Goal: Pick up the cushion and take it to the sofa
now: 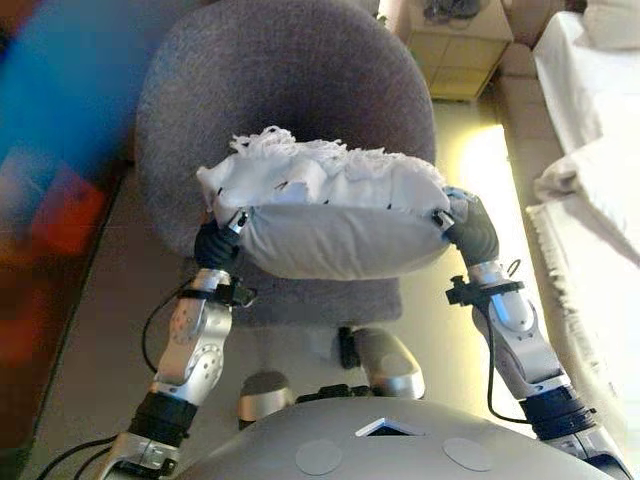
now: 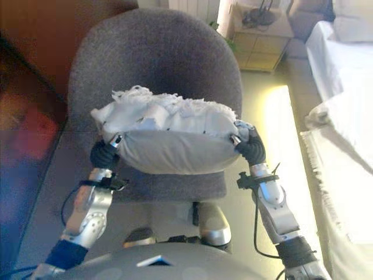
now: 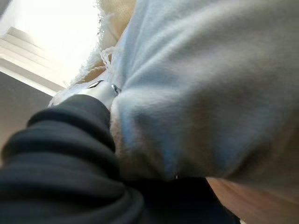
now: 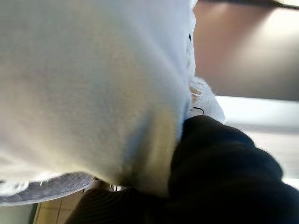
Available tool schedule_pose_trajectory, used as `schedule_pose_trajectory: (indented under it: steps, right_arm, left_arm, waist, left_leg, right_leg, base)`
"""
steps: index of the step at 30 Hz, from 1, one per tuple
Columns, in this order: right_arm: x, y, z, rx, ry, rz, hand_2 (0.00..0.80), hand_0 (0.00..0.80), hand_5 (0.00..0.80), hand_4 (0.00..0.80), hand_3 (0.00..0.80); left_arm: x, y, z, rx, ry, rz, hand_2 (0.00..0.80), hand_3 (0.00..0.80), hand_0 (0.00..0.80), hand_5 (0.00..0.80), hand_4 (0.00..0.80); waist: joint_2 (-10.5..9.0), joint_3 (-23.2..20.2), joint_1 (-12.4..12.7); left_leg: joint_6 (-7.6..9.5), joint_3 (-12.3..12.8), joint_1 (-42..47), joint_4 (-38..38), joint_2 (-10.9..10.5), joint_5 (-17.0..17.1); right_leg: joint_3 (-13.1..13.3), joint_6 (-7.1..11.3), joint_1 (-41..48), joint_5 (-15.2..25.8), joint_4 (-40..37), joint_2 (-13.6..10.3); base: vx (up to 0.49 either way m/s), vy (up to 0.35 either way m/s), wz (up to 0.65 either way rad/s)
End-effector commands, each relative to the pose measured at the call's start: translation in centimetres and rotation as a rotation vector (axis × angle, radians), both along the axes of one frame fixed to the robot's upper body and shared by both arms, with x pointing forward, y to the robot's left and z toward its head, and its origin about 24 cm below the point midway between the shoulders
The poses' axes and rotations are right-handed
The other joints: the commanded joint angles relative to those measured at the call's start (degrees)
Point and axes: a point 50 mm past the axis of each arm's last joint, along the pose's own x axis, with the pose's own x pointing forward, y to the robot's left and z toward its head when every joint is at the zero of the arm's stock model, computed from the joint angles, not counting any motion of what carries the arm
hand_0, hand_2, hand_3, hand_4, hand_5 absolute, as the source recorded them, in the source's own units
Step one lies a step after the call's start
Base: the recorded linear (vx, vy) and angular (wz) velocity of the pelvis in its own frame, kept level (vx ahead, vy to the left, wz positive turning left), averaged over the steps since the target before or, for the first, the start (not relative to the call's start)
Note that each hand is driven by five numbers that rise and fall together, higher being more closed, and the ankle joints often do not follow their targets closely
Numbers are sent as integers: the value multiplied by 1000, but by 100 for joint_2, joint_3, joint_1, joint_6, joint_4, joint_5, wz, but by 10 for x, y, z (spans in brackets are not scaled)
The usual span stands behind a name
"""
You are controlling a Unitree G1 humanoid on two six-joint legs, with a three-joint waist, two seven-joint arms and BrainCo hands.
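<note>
Both hands, left hand and right hand, against cushion ends, fingers hidden, grip unclear.

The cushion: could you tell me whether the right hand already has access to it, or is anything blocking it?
Yes, it seems so. The right hand is pressed against one end of the cushion, the left hand against the other, and the cushion is held above the grey chair.
</note>
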Motion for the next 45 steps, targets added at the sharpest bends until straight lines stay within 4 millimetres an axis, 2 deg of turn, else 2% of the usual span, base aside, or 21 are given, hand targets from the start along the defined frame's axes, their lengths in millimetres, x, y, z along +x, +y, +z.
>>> schedule_pose_trajectory:
  steps: [1, 3, 4, 5, 6, 7, 9, 12, 19, 26, 35, 41, 45]
  right_arm:
    - [6, 18, 44, 75, -235, 121, 800, 800, 800, 800, 800]
    - [4, 16, 45, 64, -235, 125, 800, 800, 800, 800, 800]
    - [3, 17, 45, 56, -234, 116, 800, 800, 800, 800, 800]
    - [3, 18, 44, 49, -236, 110, 800, 800, 800, 800, 800]
    - [5, 21, 44, 51, -237, 110, 800, 800, 800, 800, 800]
    - [6, 22, 43, 65, -233, 108, 800, 800, 800, 800, 800]
    - [5, 22, 41, 65, -217, 114, 800, 800, 800, 800, 800]
    - [-1, 19, 38, 70, -190, 113, 800, 800, 800, 800, 800]
    - [-3, 24, 36, 84, -196, 90, 800, 800, 800, 800, 800]
    - [11, 35, 39, 94, -233, 36, 800, 800, 800, 800, 800]
    - [31, 39, 47, 58, -282, 1, 800, 800, 800, 800, 800]
    - [55, 45, 52, 42, -302, -25, 800, 800, 800, 800, 800]
    - [82, 57, 65, -13, -333, 2, 800, 800, 800, 800, 800]
  left_arm:
    - [4, -11, 49, -45, -299, -42, 800, 800, 800, 800, 800]
    - [4, -9, 52, -50, -302, -39, 800, 800, 800, 800, 800]
    - [6, -10, 53, -54, -301, -45, 800, 800, 800, 800, 800]
    - [8, -12, 53, -53, -302, -50, 800, 800, 800, 800, 800]
    - [9, -14, 53, -49, -305, -52, 800, 800, 800, 800, 800]
    - [10, -17, 52, -46, -304, -57, 800, 800, 800, 800, 800]
    - [13, -18, 51, -44, -292, -50, 800, 800, 800, 800, 800]
    - [14, -17, 51, -37, -272, -51, 800, 800, 800, 800, 800]
    - [11, -15, 49, -10, -265, -61, 800, 800, 800, 800, 800]
    - [26, -25, 59, 24, -305, -108, 800, 800, 800, 800, 800]
    - [41, -39, 68, 57, -347, -121, 800, 800, 800, 800, 800]
    - [65, -54, 74, 52, -367, -66, 800, 800, 800, 800, 800]
    - [87, -69, 85, 68, -386, -48, 800, 800, 800, 800, 800]
  waist:
    - [65, -36, 132]
    - [212, 33, 185]
    - [261, 79, 245]
    - [289, 116, 304]
    - [249, 124, 325]
    - [268, 97, 327]
    - [275, 2, 267]
    - [326, -140, 174]
    - [317, -78, 198]
    - [292, 338, 281]
    - [385, 959, 226]
    - [463, 1382, 169]
    - [463, 1630, 153]
  left_leg:
    - [130, 279, -247, -709, -26, 737]
    - [-17, 551, -190, -1972, 222, 1055]
    - [-66, 568, -238, -2478, 203, 1188]
    - [-106, 455, -346, -2594, 140, 1334]
    - [-77, 334, -329, -2583, 54, 1195]
    - [-85, 307, -263, -2879, 63, 1100]
    - [-1, 384, 88, -3397, 11, 777]
    - [51, 466, 507, -3818, -8, 632]
    - [194, 607, 538, -3964, -81, 534]
    - [302, 644, 150, -3915, -150, 534]
    - [319, 615, -392, -3857, -217, 640]
    - [259, 593, -669, -3802, -239, 673]
    - [216, 580, -790, -3857, -239, 723]
  right_leg:
    - [274, 593, 919, 422, -1023, -204]
    - [217, 673, 1114, 310, -1225, -105]
    - [242, 712, 1237, 271, -1321, -89]
    - [283, 720, 1316, 216, -1332, -80]
    - [328, 746, 1320, 199, -1337, -145]
    - [305, 766, 1330, 156, -1325, -159]
    - [234, 829, 1307, 140, -1316, -247]
    - [121, 889, 1275, 120, -1339, -286]
    - [64, 983, 980, 143, -1287, -375]
    - [108, 1021, 625, 213, -1244, -456]
    - [204, 1001, 186, 343, -1313, -483]
    - [245, 987, -109, 437, -1362, -511]
    - [208, 989, -305, 512, -1389, -527]
  base:
    - [305, 39, -40]
    - [275, 132, -23]
    - [267, 142, -13]
    - [195, 97, -3]
    - [170, 85, 4]
    - [161, 100, -6]
    - [197, 123, -10]
    - [177, 70, -6]
    - [33, 28, 9]
    - [-81, -24, -4]
    - [-86, 10, 0]
    - [-50, 27, -3]
    - [-48, 4, -8]
